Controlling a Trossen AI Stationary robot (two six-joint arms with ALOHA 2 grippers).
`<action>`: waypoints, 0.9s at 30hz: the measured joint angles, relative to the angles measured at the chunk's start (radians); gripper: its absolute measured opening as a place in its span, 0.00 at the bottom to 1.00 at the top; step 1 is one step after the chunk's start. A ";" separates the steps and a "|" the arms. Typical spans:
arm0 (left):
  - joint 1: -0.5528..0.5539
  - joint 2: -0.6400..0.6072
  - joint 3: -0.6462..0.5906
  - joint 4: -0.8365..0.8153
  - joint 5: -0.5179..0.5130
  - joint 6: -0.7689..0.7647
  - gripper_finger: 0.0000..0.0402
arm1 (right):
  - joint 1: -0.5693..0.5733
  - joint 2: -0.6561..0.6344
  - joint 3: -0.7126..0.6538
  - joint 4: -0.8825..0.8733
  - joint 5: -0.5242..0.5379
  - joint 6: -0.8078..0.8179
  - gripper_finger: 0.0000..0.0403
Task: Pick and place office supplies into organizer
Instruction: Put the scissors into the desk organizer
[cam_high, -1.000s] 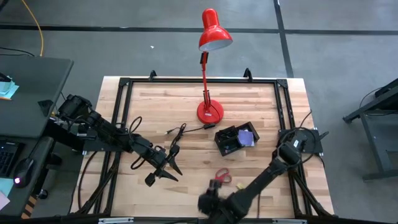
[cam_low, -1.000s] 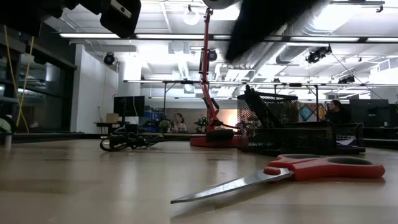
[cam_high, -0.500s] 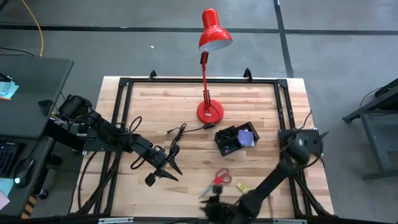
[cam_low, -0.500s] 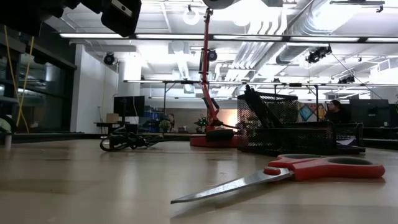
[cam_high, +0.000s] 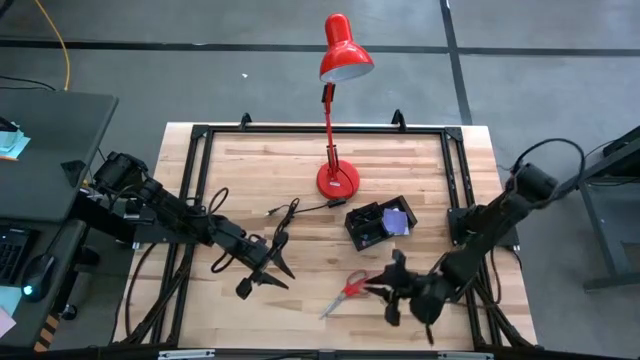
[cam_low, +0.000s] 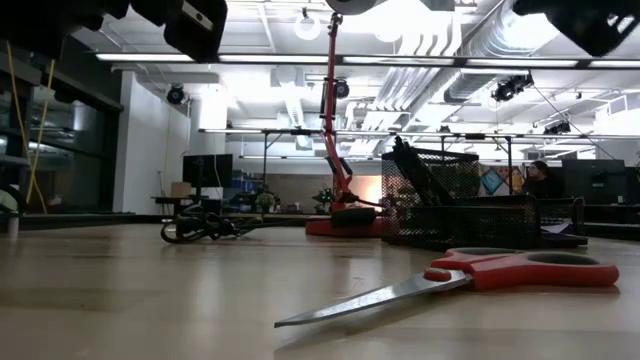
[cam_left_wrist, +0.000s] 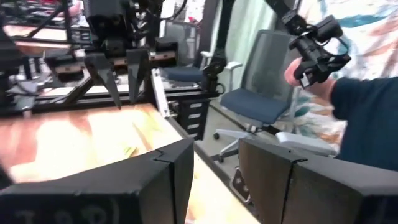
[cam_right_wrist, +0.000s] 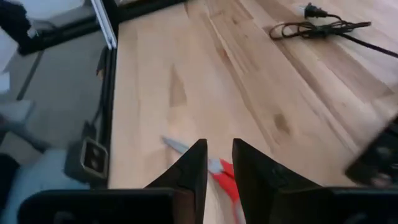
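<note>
The right arm has swung back over the tabletop (cam_high: 300, 160); its fingers (cam_right_wrist: 214, 163), narrowly parted and empty, hover beside the scissors (cam_high: 350, 288), which lie just short of the organizer (cam_high: 380, 225). That slim gap could nudge the handles aside. The left fingers (cam_left_wrist: 168, 180) wait parted.

The wood table (cam_high: 300, 170) stands on a gray floor (cam_high: 250, 80), with a blue chair (cam_left_wrist: 261, 93) and bright ceiling lights (cam_low: 250, 57).

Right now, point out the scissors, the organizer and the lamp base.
scissors (cam_high: 356, 286): high view, on the red handles.
organizer (cam_high: 366, 229): high view, on the black tray's inside.
lamp base (cam_high: 338, 181): high view, on the round red foot.
</note>
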 joint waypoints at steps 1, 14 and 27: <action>0.000 0.000 0.000 -0.008 -0.011 0.000 0.29 | 0.000 -0.026 -0.025 -0.010 -0.011 -0.009 0.17; 0.000 0.000 0.000 -0.073 -0.074 0.021 0.29 | -0.098 -0.105 -0.114 -0.052 -0.319 -0.203 0.17; 0.000 0.000 0.000 -0.121 -0.099 0.023 0.29 | -0.300 0.014 -0.114 -0.130 -0.625 -0.480 0.18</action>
